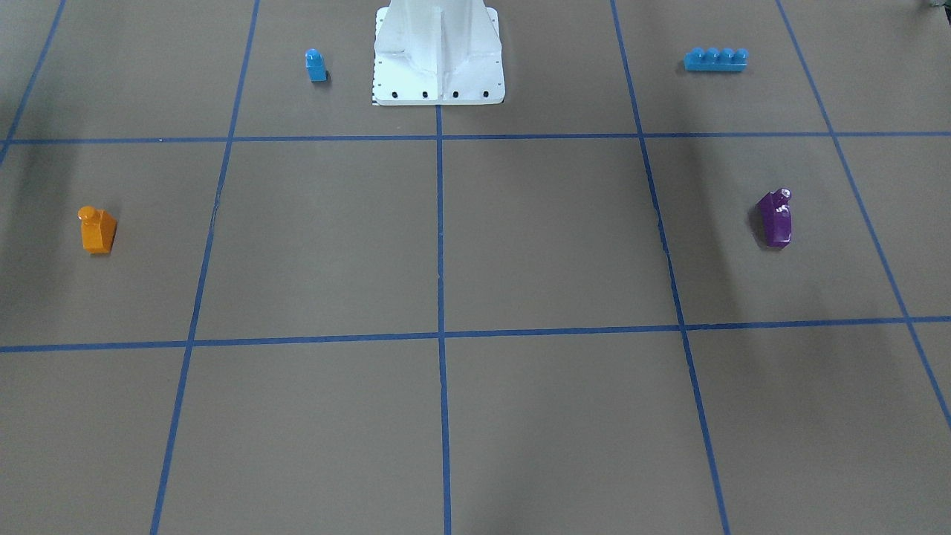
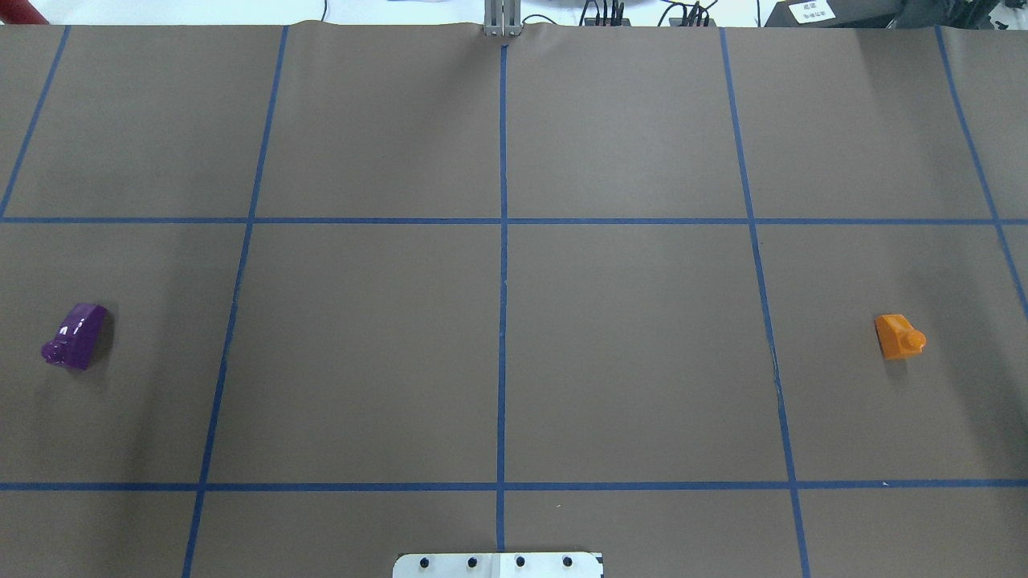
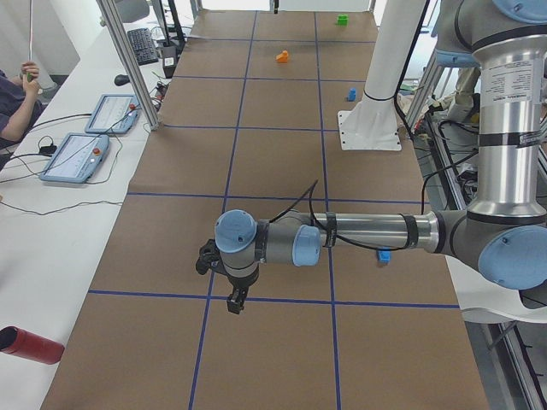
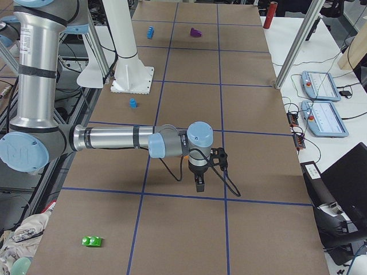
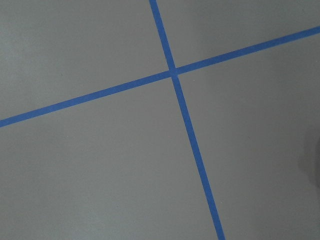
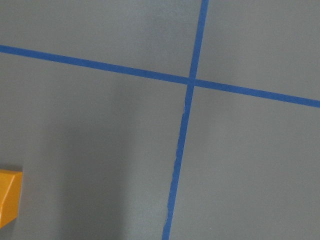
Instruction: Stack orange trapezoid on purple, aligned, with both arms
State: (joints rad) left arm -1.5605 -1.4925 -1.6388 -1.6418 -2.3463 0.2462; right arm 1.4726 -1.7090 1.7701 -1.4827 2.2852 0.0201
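The orange trapezoid stands alone on the brown table, stud up; it also shows in the overhead view, far off in the exterior left view, and at the edge of the right wrist view. The purple brick lies on the opposite side of the table. My left gripper hangs above the table in the exterior left view only. My right gripper hangs above the table in the exterior right view, and its fingertips show at the top edge of the exterior left view. I cannot tell whether either is open or shut. Neither holds a brick.
A small blue single-stud brick and a long blue four-stud brick flank the white base pedestal. A green brick lies near one table end. A red cylinder and tablets lie on the side bench.
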